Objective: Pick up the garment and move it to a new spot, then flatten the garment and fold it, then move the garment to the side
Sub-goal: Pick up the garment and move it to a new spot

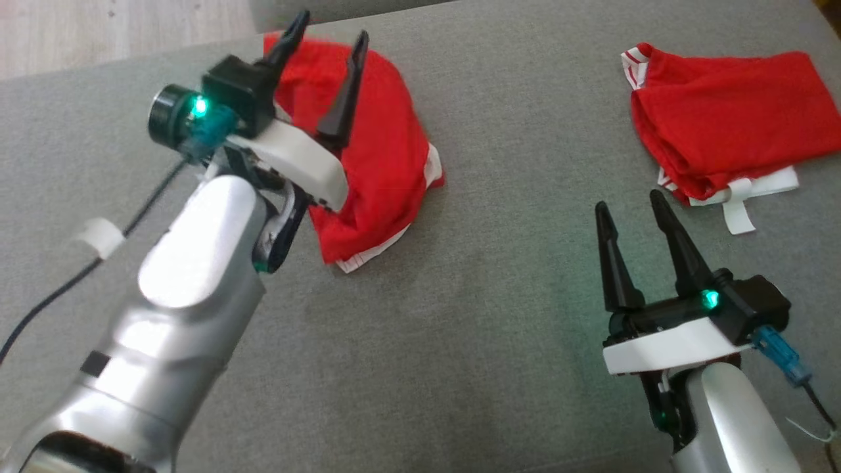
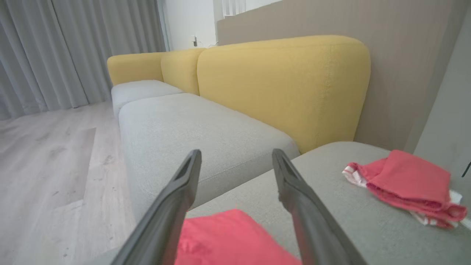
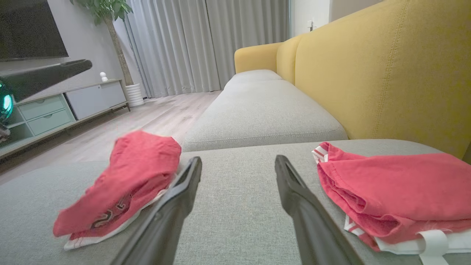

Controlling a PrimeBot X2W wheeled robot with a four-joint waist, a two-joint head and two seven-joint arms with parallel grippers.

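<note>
Head view: your left pincer, jaws apart and empty, hangs over the left garment, whose long axis runs away from you. Your right pincer, also open, sits just short of the right garment. Both garments lie on the cushion.

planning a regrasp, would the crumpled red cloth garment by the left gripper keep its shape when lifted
Probably not: the crumpled red cloth garment lies in soft folds, so it should droop. It looks thin, so likely light.
</note>
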